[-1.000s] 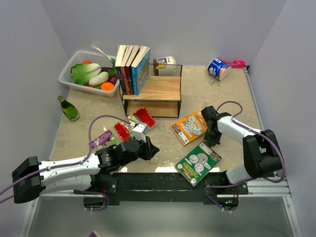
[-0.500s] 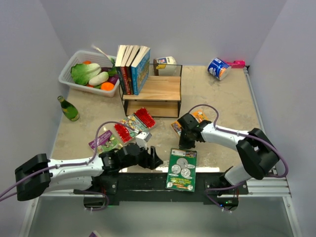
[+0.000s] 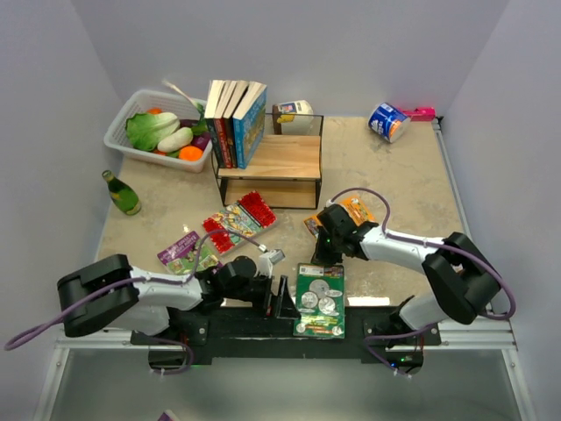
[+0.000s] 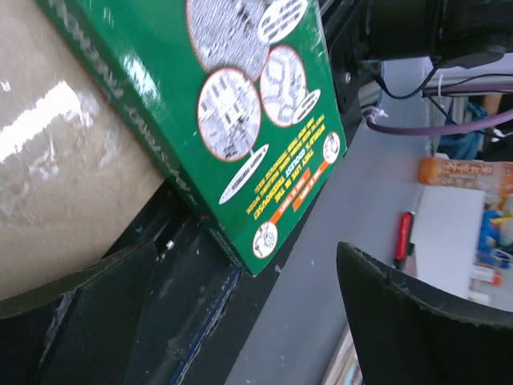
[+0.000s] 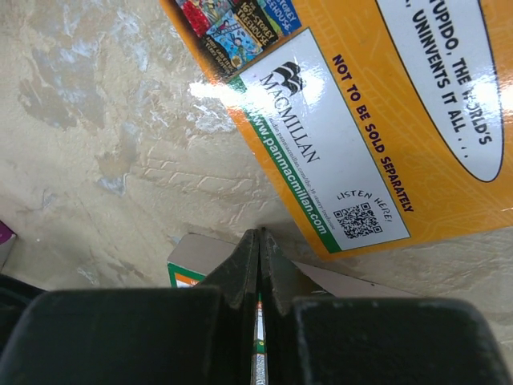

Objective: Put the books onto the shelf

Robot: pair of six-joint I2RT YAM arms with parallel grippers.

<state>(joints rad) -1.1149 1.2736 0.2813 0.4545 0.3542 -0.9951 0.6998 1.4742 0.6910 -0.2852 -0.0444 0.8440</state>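
Observation:
A green book with round drawings lies flat at the table's near edge, both near corners jutting past it. My left gripper (image 3: 282,298) (image 4: 248,321) is open just left of the left corner, which lies ahead between the fingers, untouched. My right gripper (image 3: 323,260) (image 5: 259,237) is shut, its tips resting on the green book's (image 5: 180,277) far edge. An orange book (image 3: 355,209) (image 5: 385,104) lies beyond it. A red book (image 3: 238,221) and a purple one (image 3: 182,250) lie flat at the left. Several books (image 3: 235,123) stand on the shelf (image 3: 272,158).
A white basket (image 3: 118,132) of vegetables sits at the back left, with a green bottle (image 3: 121,193) in front of it. A blue-and-white can (image 3: 386,121) lies at the back right. A black rail (image 3: 228,320) runs along the table's near edge.
The right gripper, shut, slid the green book left and toward the near edge. The left gripper swung right to that edge and opened wide.

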